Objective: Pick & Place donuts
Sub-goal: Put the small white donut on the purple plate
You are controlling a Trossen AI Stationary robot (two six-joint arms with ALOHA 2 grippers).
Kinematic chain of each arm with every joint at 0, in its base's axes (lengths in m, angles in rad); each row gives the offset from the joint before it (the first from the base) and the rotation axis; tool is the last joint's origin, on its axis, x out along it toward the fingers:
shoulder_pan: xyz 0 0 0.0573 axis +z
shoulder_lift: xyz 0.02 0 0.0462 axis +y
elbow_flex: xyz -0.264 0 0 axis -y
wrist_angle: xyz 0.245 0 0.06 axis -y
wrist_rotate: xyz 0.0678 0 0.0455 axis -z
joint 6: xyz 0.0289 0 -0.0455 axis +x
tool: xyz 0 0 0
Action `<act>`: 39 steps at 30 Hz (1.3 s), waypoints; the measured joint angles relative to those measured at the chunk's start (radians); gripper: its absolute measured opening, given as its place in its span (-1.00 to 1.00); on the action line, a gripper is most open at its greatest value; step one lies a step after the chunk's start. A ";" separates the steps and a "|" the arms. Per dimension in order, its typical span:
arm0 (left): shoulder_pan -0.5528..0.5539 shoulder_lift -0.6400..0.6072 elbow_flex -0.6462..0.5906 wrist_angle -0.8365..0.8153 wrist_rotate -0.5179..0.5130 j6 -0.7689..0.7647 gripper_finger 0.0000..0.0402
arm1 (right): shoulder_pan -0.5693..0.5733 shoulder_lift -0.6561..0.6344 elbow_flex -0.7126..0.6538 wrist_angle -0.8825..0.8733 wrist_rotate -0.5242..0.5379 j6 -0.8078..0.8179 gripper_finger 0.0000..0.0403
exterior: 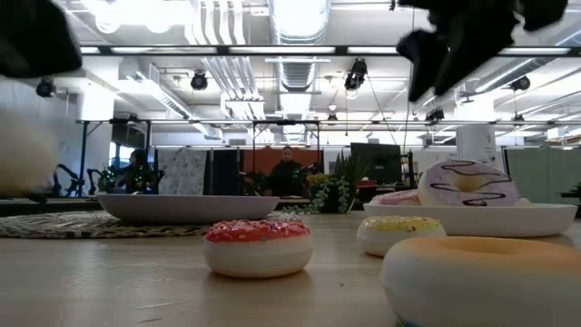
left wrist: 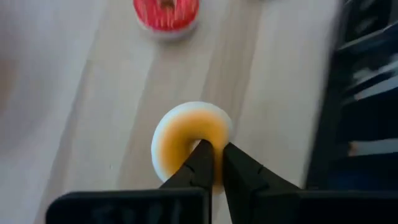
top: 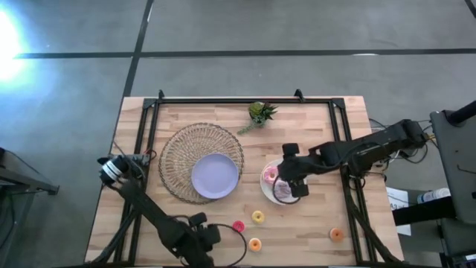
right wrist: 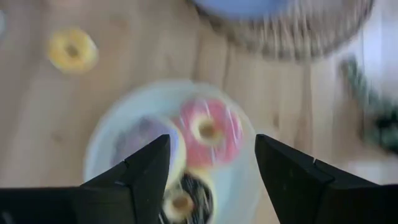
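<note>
The pale wooden bench [top: 312, 223] carries everything, and from where I stand the job looks roughly half done. Largest on it is the round woven wicker mat [top: 178, 152] at about nine o'clock from the bench's middle, with the round lavender plate [top: 215, 176] lying on its near edge and nothing on that plate that I can see. Just past the middle toward three o'clock sits the round white plate [top: 277, 195], and this is where the work has gone: a pink-sprinkled ring donut [right wrist: 209, 130], a white-iced donut with dark drizzle [exterior: 467, 183] and a chocolate-brown donut [right wrist: 180, 200] lie in it, touching one another.

Four donuts are left loose on the wood, all toward six o'clock: a yellow ring donut [top: 258, 217] just beside the white plate, a red-sprinkled donut [top: 238, 225] near it, an orange ring donut [top: 255, 244] at the near edge, and a small orange donut [top: 336, 234] well apart toward four o'clock.

The right gripper [right wrist: 211, 171] hangs over the white plate with its jaws wide and nothing between them. The left gripper [left wrist: 214, 165] is down at the orange ring donut by the near edge, jaws shut with nothing between them, so I judge that one is next to travel.

The small green potted plant [top: 260, 113] stands untouched at twelve o'clock.
</note>
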 joint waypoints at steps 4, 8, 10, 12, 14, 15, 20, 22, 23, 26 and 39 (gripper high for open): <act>0.042 -0.117 -0.071 0.055 -0.010 -0.001 -1.00 | 0.000 -0.014 0.013 0.150 -0.074 -0.116 0.12; 0.117 -0.289 -0.269 0.381 0.057 0.002 -1.00 | 0.000 0.013 0.025 0.312 -0.094 -0.275 0.12; 0.157 -0.366 -0.395 0.582 0.103 -0.010 -1.00 | 0.000 0.037 0.031 0.375 -0.094 -0.323 0.12; 0.199 -0.446 -0.522 0.766 0.128 -0.034 -1.00 | 0.000 0.066 0.046 0.403 -0.094 -0.362 0.12; 0.233 -0.523 -0.632 0.910 0.128 -0.039 -1.00 | 0.000 0.098 0.073 0.412 -0.102 -0.381 0.12; 0.250 -0.558 -0.680 0.968 0.128 -0.041 -1.00 | 0.000 0.117 0.087 0.414 -0.120 -0.383 0.12; 0.343 -0.668 -0.819 1.077 0.134 -0.029 -1.00 | 0.000 0.238 0.192 0.426 -0.172 -0.384 0.12; 0.379 -0.687 -0.832 1.077 0.168 0.004 -1.00 | -0.002 0.292 0.250 0.418 -0.174 -0.387 0.12; 0.398 -0.690 -0.834 1.082 0.195 0.020 -1.00 | -0.003 0.318 0.282 0.415 -0.179 -0.388 0.12; 0.443 -0.696 -0.843 1.066 0.283 0.042 -1.00 | -0.007 0.387 0.377 0.359 -0.184 -0.401 0.12; 0.506 -0.702 -0.838 1.050 0.414 0.120 -1.00 | -0.040 0.546 0.566 0.300 -0.239 -0.443 0.12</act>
